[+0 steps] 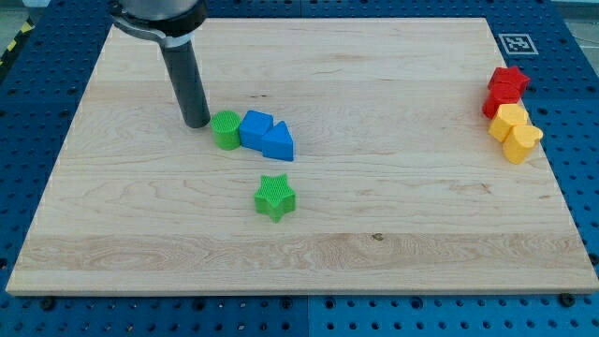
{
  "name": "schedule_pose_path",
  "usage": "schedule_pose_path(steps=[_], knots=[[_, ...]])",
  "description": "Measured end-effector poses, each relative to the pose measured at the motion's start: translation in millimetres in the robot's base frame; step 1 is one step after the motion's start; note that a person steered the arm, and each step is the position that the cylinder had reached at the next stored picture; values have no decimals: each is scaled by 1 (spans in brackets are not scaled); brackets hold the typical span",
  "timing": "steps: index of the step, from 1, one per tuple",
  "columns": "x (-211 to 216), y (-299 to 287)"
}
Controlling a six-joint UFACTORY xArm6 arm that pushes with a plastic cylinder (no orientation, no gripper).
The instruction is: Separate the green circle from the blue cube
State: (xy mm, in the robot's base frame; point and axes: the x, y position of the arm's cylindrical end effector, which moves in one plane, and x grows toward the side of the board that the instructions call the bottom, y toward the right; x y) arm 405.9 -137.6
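The green circle (225, 129) stands on the wooden board (374, 215) left of centre, touching the blue cube (255, 128) on its right. A blue triangle (278, 142) sits against the cube's right side. My tip (197, 123) is just left of the green circle, close to it or touching it. The rod rises from there to the view's top.
A green star (274, 197) lies below the blue blocks. At the view's right edge of the board sit a red star (506, 82), a red block (493, 102) under it, a yellow block (510, 120) and a yellow heart (521, 140), clustered together.
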Motion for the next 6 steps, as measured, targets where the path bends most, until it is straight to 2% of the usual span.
schedule_pose_path(steps=[1,3,6], knots=[[-22,0],[-18,59],[4,44]])
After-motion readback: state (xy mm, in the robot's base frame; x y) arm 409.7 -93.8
